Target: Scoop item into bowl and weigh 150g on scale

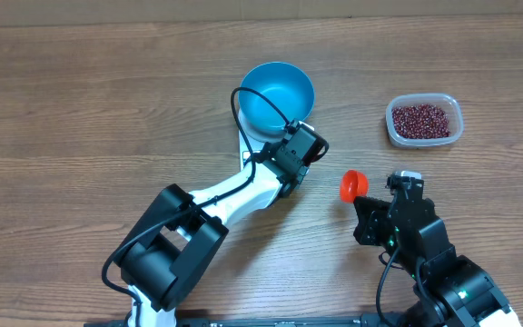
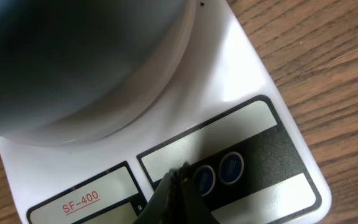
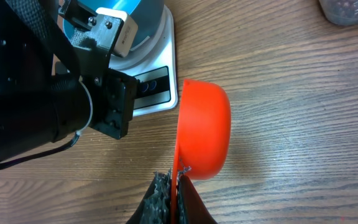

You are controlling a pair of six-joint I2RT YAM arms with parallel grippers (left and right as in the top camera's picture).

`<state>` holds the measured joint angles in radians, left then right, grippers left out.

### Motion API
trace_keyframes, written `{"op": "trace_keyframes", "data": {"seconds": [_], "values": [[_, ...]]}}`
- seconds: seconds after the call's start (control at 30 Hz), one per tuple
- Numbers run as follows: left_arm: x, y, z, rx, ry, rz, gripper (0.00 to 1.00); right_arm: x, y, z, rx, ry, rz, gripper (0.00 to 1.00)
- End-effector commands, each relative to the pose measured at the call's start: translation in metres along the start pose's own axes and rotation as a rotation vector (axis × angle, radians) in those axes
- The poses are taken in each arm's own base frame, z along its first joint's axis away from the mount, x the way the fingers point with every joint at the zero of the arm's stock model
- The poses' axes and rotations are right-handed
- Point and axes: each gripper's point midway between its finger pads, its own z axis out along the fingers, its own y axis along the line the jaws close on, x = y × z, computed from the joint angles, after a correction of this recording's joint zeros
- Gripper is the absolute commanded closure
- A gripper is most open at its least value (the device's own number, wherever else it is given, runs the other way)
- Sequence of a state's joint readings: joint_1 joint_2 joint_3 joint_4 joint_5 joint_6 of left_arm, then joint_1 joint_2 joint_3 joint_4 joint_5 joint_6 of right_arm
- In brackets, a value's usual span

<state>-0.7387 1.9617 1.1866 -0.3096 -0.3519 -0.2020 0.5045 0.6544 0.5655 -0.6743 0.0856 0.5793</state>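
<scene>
The left gripper (image 2: 178, 190), jaws pressed together and empty, points at the blue buttons (image 2: 230, 168) of the scale (image 2: 253, 81), while the right gripper (image 3: 171, 198) clamps the orange scoop (image 3: 205, 134), whose cup sits ahead of its jaws.

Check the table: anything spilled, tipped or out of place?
Nothing stands out. The beans all sit in the clear tub, with none loose on the wood. The blue bowl sits on the scale. The left gripper, shut, points at the scale's buttons; the right gripper holds the orange scoop.
</scene>
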Motion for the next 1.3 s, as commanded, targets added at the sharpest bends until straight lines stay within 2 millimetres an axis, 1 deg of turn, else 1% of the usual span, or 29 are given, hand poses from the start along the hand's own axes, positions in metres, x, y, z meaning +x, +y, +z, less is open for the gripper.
{"op": "trace_keyframes", "data": {"seconds": [0.0, 0.13, 0.33, 0.43, 0.5, 0.67, 0.9, 1.0, 1.13, 1.17, 1.27], "values": [[0.025, 0.002, 0.011, -0.001, 0.051, 0.027, 0.96, -0.010, 0.004, -0.006, -0.008, -0.033, -0.001, 0.96], [0.025, 0.002, 0.011, -0.004, 0.047, 0.027, 0.96, -0.010, 0.004, -0.006, -0.009, -0.032, -0.001, 0.96], [0.023, 0.013, 0.010, -0.065, 0.035, 0.029, 0.96, -0.010, 0.004, -0.006, -0.009, -0.032, -0.001, 0.96], [0.016, 0.015, 0.002, -0.067, 0.021, 0.023, 0.96, -0.010, 0.004, -0.006, -0.008, -0.033, -0.001, 0.97], [0.007, 0.016, -0.008, -0.059, 0.011, 0.019, 0.96, -0.010, 0.004, -0.006, -0.010, -0.034, -0.001, 0.96], [-0.014, 0.014, -0.050, 0.015, 0.005, 0.013, 0.96, -0.012, 0.006, -0.006, -0.015, -0.040, 0.000, 0.96], [-0.025, 0.007, -0.099, 0.151, -0.023, -0.004, 0.96, -0.013, 0.006, -0.006, -0.018, -0.044, 0.000, 0.97], [-0.041, 0.014, -0.128, 0.172, -0.098, -0.037, 0.97, -0.013, 0.007, -0.006, -0.019, -0.044, 0.001, 0.97], [-0.066, 0.026, -0.169, 0.193, -0.216, -0.073, 0.96, -0.013, 0.017, -0.006, -0.074, -0.034, 0.026, 0.96], [-0.073, 0.030, -0.185, 0.202, -0.261, -0.086, 0.95, -0.013, 0.019, -0.006, -0.084, -0.034, 0.062, 0.96], [-0.082, 0.036, -0.207, 0.214, -0.324, -0.104, 0.93, -0.013, 0.019, -0.006, -0.088, -0.031, 0.126, 0.96]]}}
